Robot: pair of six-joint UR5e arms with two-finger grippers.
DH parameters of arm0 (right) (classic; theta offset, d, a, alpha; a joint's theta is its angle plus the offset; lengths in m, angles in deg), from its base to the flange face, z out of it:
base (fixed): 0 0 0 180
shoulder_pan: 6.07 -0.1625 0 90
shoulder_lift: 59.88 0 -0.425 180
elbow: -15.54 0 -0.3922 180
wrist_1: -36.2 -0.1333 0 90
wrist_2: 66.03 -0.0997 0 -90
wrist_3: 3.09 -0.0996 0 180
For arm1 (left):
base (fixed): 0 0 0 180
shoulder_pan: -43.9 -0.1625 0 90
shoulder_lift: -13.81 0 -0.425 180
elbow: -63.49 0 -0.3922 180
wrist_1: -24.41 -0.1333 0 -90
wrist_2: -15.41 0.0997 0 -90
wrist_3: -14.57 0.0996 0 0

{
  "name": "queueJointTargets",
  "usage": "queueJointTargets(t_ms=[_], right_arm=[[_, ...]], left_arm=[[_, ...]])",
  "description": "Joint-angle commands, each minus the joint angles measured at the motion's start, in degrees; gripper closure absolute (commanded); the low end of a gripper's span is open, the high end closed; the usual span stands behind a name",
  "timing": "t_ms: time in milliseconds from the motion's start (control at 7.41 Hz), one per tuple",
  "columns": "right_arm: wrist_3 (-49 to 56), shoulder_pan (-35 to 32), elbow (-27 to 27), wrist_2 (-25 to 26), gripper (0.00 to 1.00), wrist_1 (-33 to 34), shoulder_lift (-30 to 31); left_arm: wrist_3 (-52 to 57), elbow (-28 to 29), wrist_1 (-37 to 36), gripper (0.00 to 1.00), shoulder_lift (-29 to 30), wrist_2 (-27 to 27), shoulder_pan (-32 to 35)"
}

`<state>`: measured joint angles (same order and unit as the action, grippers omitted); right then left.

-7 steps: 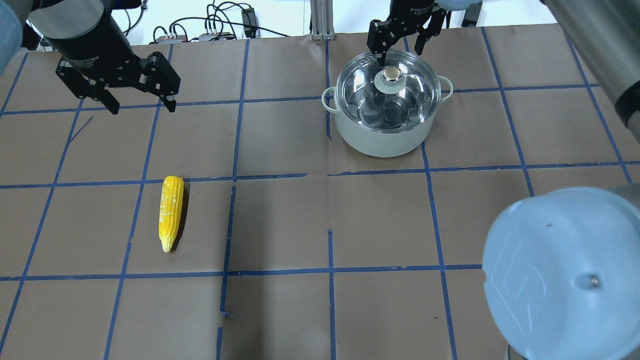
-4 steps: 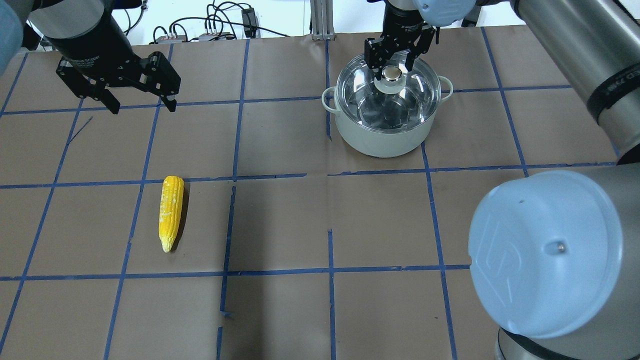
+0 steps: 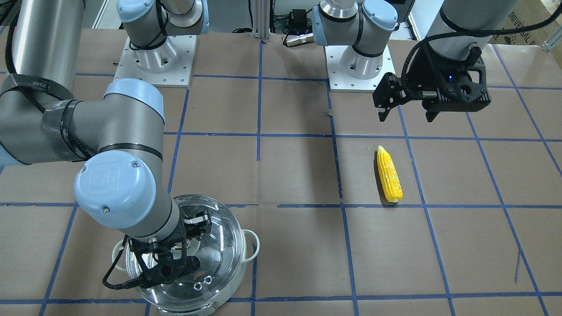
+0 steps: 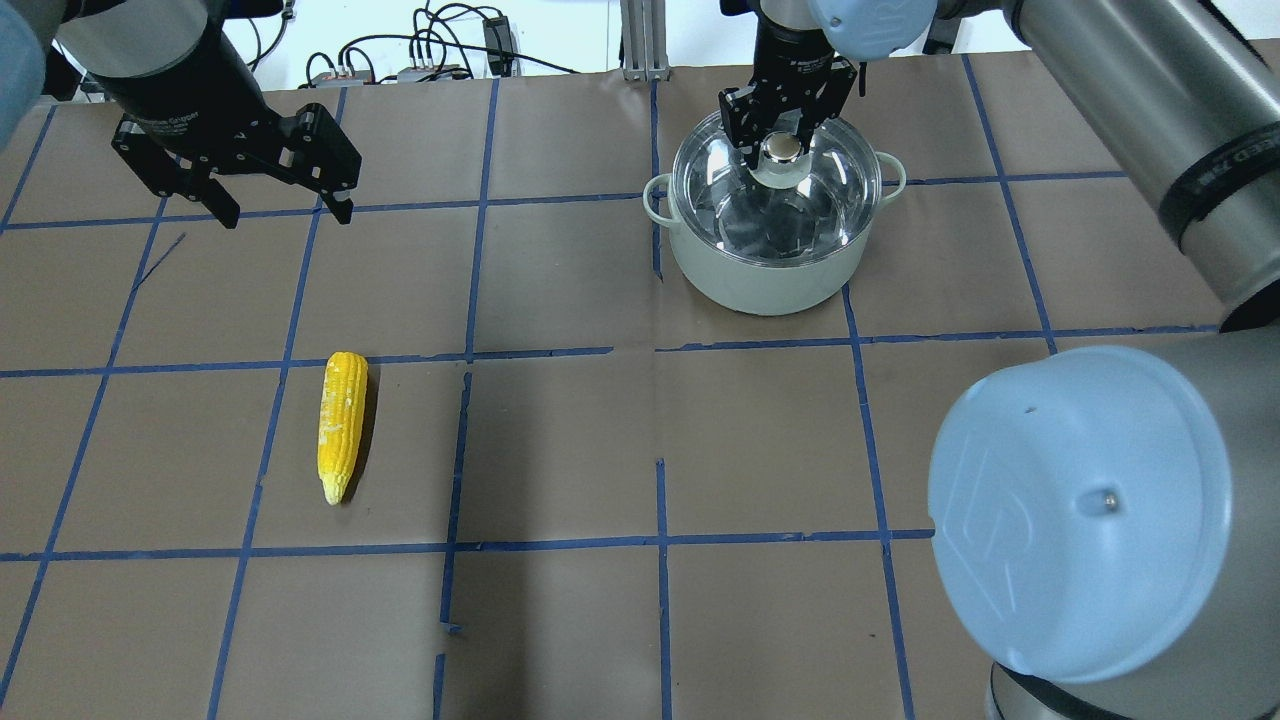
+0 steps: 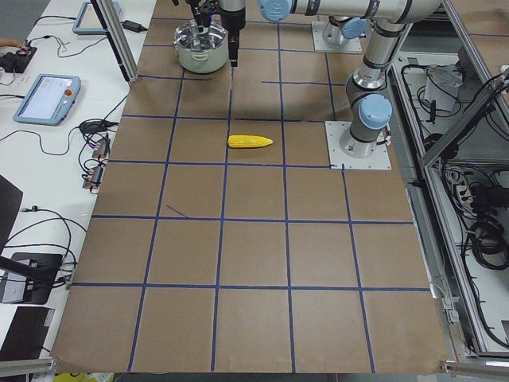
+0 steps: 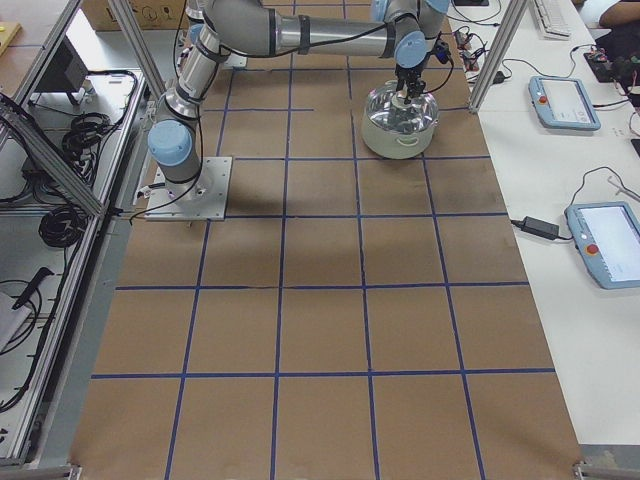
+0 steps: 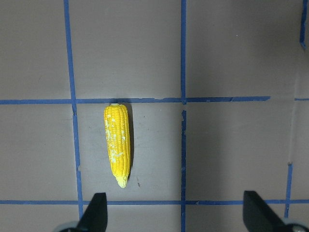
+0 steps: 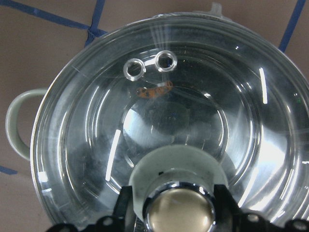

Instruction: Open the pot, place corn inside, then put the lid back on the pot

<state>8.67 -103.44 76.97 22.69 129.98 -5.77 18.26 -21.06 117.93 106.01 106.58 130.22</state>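
The right gripper (image 4: 780, 142) has come down over the pot (image 4: 765, 285), and its parted fingers (image 8: 123, 212) now flank the knob (image 8: 181, 212) of the seated lid (image 4: 835, 190) without clamping it. The left gripper (image 4: 287, 215) hangs wide open and empty, well apart from the corn (image 4: 340, 425) on the brown paper table (image 4: 560, 450) gridded with blue tape (image 4: 660, 545). Cables (image 4: 430, 45) trail beyond the far edge
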Motion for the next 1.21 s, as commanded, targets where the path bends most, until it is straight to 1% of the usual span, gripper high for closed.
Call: queueJointTargets(t_ms=[0, 135, 270, 540, 675, 810, 1079], right_arm=[[0.1, 0.1, -0.3, 0.5, 0.64, -1.7, 0.2], [0.1, 0.2, -1.5, 0.8, 0.69, -4.5, 0.6], [0.0, 0.2, -3.6, 0.8, 0.7, -8.6, 2.6], [-0.1, 1.3, -8.4, 1.8, 0.7, -20.5, 8.5], [-0.1, 1.1, -7.7, 1.8, 0.7, -24.0, 12.6], [-1.6, 0.6, -7.4, 1.5, 0.7, -26.6, 14.8], [-2.4, 0.2, -7.4, 1.3, 0.7, -27.8, 14.7]], left_arm=[[0.0, 0.1, 0.0, 0.0, 0.1, 0.0, 0.1], [0.0, 0.1, 0.0, 0.0, 0.1, 0.0, 0.1], [0.0, 0.1, 0.0, 0.0, 0.1, 0.0, 0.0], [0.0, 0.1, 0.1, 0.0, 0.0, 0.0, 0.0], [0.0, 0.1, 0.1, 0.0, 0.0, 0.0, 0.1], [-0.1, -0.1, 0.2, 0.0, 0.1, 0.0, 0.1], [-0.2, -0.6, 0.3, 0.0, 0.5, -0.5, 0.7]])
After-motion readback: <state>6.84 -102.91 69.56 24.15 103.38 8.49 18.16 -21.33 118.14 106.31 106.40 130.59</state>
